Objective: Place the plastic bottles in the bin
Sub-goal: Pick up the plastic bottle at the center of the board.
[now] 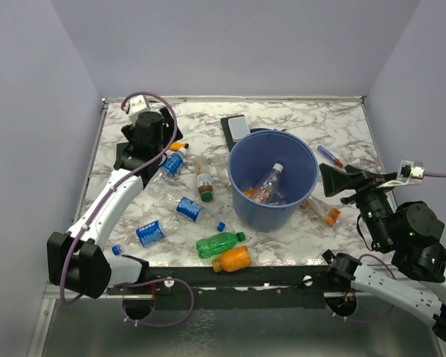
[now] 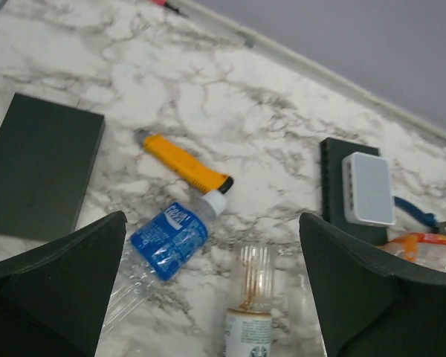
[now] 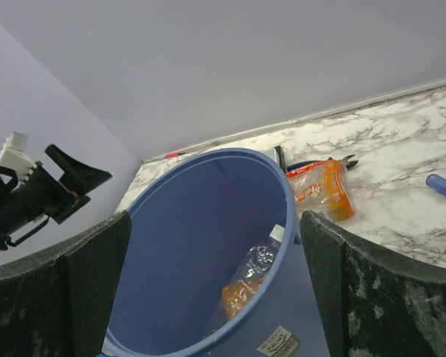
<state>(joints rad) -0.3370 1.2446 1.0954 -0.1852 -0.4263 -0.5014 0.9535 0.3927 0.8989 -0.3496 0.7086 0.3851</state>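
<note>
**While both grippers stood open, one bottle lay in the bin**

As the top camera showed it, the blue bin (image 1: pixel 241 195) stood upright on the marble desk (image 1: pixel 312 123), a little right of the middle. Inside it lay one clear bottle (image 1: pixel 269 181) with a white cap. It leaned against the inner wall and had some orange liquid at its lower end.

The other bottles were outside, on the desk. Left of the bin lay the first blue-label bottle (image 1: pixel 172 163), close under the left arm. The second blue-label bottle (image 1: pixel 188 209) and the third blue-label bottle (image 1: pixel 150 232) lay nearer to the arm bases. A clear bottle with a green cap (image 1: pixel 203 184) lay between the first one and the bin. The green bottle (image 1: pixel 219 244) and the orange bottle (image 1: pixel 233 259) lay side by side in front of the bin, near the front edge of the desk. An orange-label bottle (image 1: pixel 321 211) lay just right of the bin's foot; whether it touched the bin I could not tell.

The left gripper (image 2: pixel 212 217) was spread wide and held nothing. It hung over the first blue-label bottle, with a utility knife (image 2: pixel 186 161) just beyond the bottle's cap and a flat black rectangle (image 2: pixel 41 167) off to one side. The right gripper (image 3: pixel 215 216) was spread wide too, and empty. It was to the right of the bin, apart from it, and pointed toward its rim.
</note>
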